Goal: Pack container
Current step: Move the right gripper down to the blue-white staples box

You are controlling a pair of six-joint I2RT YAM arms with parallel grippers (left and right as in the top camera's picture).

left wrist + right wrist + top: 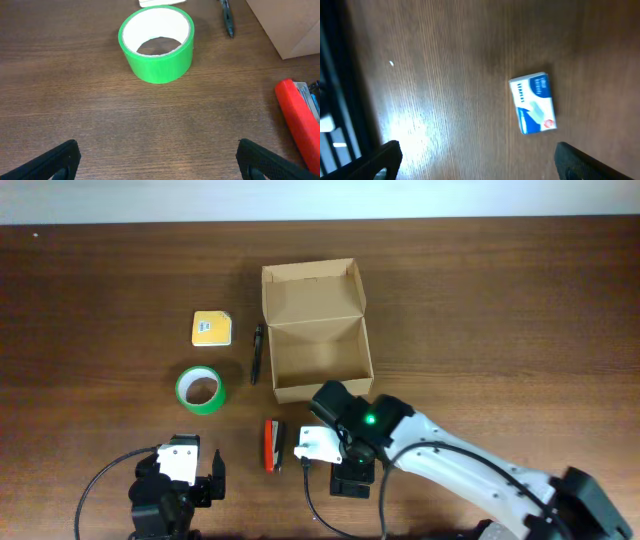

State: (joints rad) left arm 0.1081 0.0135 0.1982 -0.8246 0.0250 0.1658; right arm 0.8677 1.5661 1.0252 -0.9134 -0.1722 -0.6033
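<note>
Both claws are spread wide and grip nothing. The left claw (159,166) hangs low over bare wood, its two dark fingertips (52,161) at the lower corners of its wrist view. The right claw (480,162) is spread just as wide above the wood, one fingertip at each lower corner.

The brown wooden table (500,300) fills the overhead view. The right arm (450,460), white and black with a green light on its wrist, reaches in from the near right corner; its wrist sits just at the near wall of the container (315,330). The container, a tan cardboard box, stands open at the middle of the table with its flap lid laid back on the far side and its bare floor showing.

A green tape roll (157,45) stands on its edge-ring ahead of the left claw, well apart from the box. A red stapler (272,445) lies between the two arms, near the right wrist. A yellow sticky-note pad (211,328) lies beyond the tape. A small blue-and-white carton (534,103) lies flat under the right wrist camera, its print too blurred to read. A dark pen (256,353) lies just beside the box's left wall, along it.
</note>
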